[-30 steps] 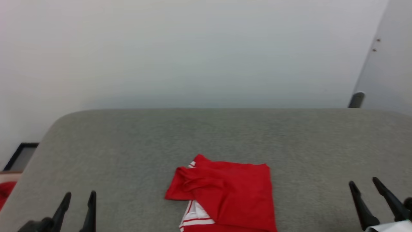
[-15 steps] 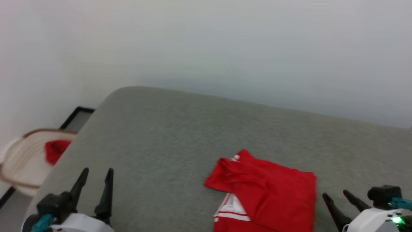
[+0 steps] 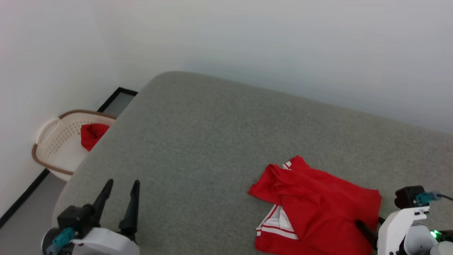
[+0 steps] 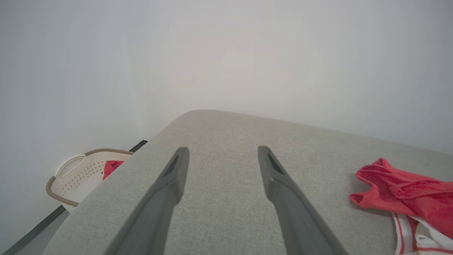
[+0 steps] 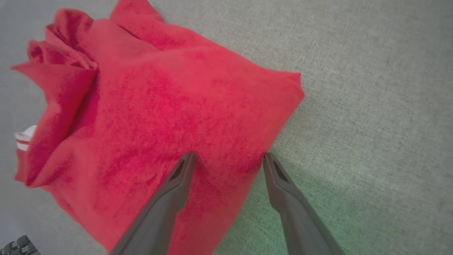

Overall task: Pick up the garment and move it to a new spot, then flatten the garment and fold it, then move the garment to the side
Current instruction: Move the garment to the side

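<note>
Starting at the far left of the head view, a cream basket (image 3: 49,141) with a brown rim sits on the floor beside the table's (image 3: 198,141) rounded corner, close to the wall, with a red cloth (image 3: 92,134) inside. Next comes the left end effector (image 3: 122,182), low over the near-left part of the grey table; the left wrist view makes its state plain, both dark fingers spread wide with bare fabric between them and nothing held. Right of centre lies the garment (image 3: 318,205), on the near-right part of the table, well apart from the left end effector. It is red and folded into a rough rectangle, with bunched folds at its far-left corner. The head view adds a white sleeve with red stripes poking out along the near-left edge, which the left wrist view catches at its right border. At the far right, the right end effector (image 3: 370,224) is partly over the garment's near-right corner in the head view. The right wrist view gives its state: its jaws are released and wide apart, one fingertip over the red cloth and the other at the garment's edge. Whether the tips touch the fabric cannot be told.
</note>
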Controlling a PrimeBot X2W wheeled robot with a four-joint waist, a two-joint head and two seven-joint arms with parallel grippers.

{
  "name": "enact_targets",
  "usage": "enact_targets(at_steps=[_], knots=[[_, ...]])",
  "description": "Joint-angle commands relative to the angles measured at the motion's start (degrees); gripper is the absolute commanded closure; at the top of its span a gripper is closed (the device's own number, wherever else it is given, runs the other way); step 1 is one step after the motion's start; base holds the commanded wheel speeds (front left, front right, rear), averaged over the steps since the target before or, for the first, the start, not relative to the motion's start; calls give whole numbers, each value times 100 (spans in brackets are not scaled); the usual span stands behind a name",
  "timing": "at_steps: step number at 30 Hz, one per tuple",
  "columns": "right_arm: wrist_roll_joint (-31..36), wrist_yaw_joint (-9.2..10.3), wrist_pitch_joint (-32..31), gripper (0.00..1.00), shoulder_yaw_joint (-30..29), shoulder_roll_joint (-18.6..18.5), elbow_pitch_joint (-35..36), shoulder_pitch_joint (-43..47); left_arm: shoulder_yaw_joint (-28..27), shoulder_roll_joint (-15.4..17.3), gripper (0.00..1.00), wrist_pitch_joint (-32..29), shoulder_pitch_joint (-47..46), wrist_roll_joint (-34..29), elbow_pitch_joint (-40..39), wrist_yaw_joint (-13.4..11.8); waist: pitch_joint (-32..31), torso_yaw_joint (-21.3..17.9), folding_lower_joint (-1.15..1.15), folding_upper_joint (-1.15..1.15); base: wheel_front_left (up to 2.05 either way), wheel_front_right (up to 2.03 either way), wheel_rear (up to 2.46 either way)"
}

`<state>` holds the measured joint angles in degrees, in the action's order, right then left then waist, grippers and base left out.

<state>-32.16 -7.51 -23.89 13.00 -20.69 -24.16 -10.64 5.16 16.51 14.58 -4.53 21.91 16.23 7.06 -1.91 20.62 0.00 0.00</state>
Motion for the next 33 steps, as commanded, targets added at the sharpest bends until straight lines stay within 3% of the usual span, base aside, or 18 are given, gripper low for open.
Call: enact_targets(at_steps=[1,17,18,25,33], knots=[[98,4,-135,0,-51,26,-21,-82,17,-27,0,15,-90,26,28,6,191,73,0,0,0,0,0],[883,7,-1829,1,-725,804,-550,-372,99,-241,0,62,-467,83,183,30,690,99,0,0,0,0,0],[886,6,-1902,100,-723,873,-574,-370,97,-251,0,62,-459,73,182,32,695,100,0,0,0,0,0],[911,6,-2105,100,-738,802,-249,-513,21,-239,0,58,-384,24,181,41,611,14,0,0,0,0,0],[718,6,-2117,100,-581,380,491,-697,25,-151,0,59,-310,-29,129,45,408,-292,0,0,0,0,0]])
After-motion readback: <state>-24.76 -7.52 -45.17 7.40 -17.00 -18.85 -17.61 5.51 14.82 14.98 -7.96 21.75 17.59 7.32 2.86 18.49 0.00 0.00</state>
